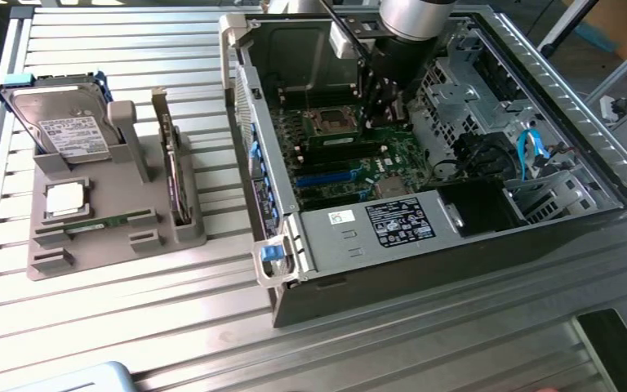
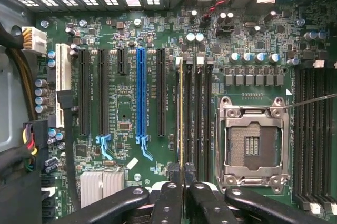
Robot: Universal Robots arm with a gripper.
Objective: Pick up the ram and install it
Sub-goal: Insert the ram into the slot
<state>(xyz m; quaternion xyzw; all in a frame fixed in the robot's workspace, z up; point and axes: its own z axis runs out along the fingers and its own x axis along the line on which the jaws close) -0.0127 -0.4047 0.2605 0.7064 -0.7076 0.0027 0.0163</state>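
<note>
At the exterior view's left, on the slatted table (image 1: 183,327), a gray holder (image 1: 85,245) with the hard drive (image 1: 63,126) and the upright expansion card (image 1: 167,163), both well apart from the work. Further right, the open computer case (image 1: 325,237) with the arm (image 1: 401,49) inside, above the motherboard (image 1: 401,151). In the wrist view, the gripper (image 2: 182,176) clamped on the ram (image 2: 181,113), seen edge-on as a thin yellowish line between the fingers (image 2: 171,197). Runs along the row of black memory slots (image 2: 199,113), near the empty CPU socket (image 2: 253,140); fully seated or only resting on a slot, cannot tell.

Possible troubles from here. Tilted stick in the narrow grip: enters one end first and jams. Notch not matching the key of the slot: bends the board or damages the contacts under pressure. Closed latches at the slot ends: block the stick; impossible to judge their position. Sideways slip toward the socket: endangers its fine pins. Round capacitors (image 2: 195,37) just beyond the end of the stick: exposed to a scrape.
</note>
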